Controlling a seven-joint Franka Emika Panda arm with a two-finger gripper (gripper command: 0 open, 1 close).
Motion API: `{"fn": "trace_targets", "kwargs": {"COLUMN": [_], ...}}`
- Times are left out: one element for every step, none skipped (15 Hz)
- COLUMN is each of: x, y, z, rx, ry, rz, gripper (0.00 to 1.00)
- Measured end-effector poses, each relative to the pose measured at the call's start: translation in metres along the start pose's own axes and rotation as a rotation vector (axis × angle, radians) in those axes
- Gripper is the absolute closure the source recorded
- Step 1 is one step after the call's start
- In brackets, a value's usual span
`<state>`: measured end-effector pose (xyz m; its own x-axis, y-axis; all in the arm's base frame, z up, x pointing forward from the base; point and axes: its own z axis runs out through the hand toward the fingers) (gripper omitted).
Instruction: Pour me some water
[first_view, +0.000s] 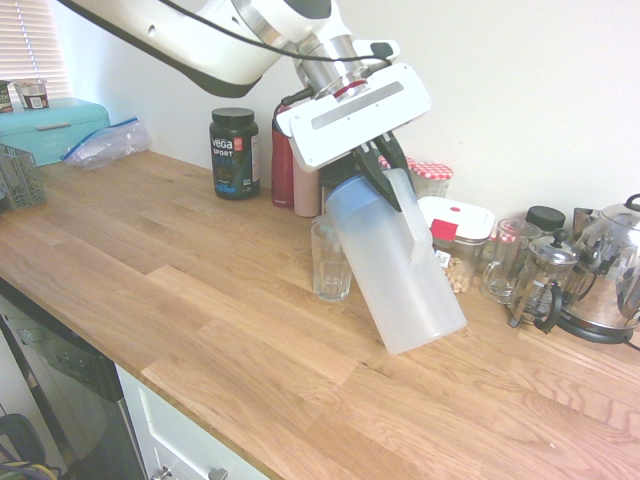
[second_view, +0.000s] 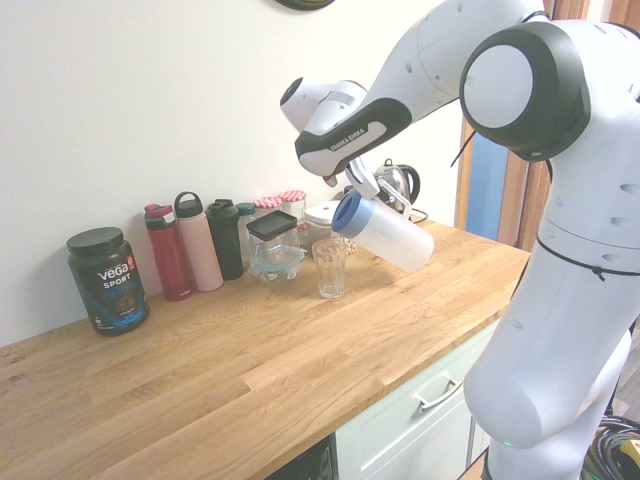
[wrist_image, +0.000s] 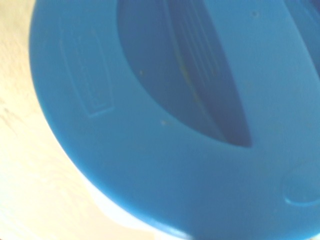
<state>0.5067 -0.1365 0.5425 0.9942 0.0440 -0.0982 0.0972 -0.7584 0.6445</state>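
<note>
First exterior view: centre of the frame, my fingers (first_view: 385, 172) are clamped on the handle of the jug (first_view: 392, 262), which hangs clear of the table (first_view: 200, 290), its blue lid tipped toward the glass (first_view: 331, 260) just beside it. The frosted plastic looks stiff and smooth; the water inside is too faint to gauge, so I judge its weight uncertain, and the handle near the lid the only sound hold.

Second exterior view: mid-frame, the jug (second_view: 385, 231) lies close to level, lid above the glass (second_view: 330, 266). No stream shows.

Wrist view: the lid (wrist_image: 165, 130) fills the frame, blurred, with pale table at the left edge.
</note>
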Motion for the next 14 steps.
{"fn": "trace_targets", "kwargs": {"x": [-0.005, -0.012, -0.019, -0.023, -0.024, -0.024, -0.029, -0.040, -0.054, -0.071, -0.087, -0.103, -0.117, -0.130], "y": [0.016, 0.033, 0.053, 0.068, 0.079, 0.091, 0.107, 0.125, 0.142, 0.157, 0.161, 0.157, 0.148, 0.135], "z": [-0.002, -0.005, -0.010, -0.017, -0.021, -0.024, -0.022, -0.014, -0.006, 0.001, 0.006, 0.008, 0.008, 0.004], "rx": [0.047, 0.097, 0.147, 0.190, 0.230, 0.262, 0.288, 0.311, 0.332, 0.347, 0.361, 0.374, 0.389, 0.403], "ry": [0.019, 0.037, 0.055, 0.071, 0.086, 0.095, 0.098, 0.092, 0.085, 0.076, 0.064, 0.051, 0.043, 0.038], "rz": [0.029, 0.066, 0.115, 0.166, 0.216, 0.267, 0.317, 0.374, 0.432, 0.493, 0.552, 0.608, 0.664, 0.717], "gripper": [1.00, 1.00, 1.00, 1.00, 1.00, 1.00, 1.00, 1.00, 1.00, 1.00, 1.00, 1.00, 1.00, 1.00]}}
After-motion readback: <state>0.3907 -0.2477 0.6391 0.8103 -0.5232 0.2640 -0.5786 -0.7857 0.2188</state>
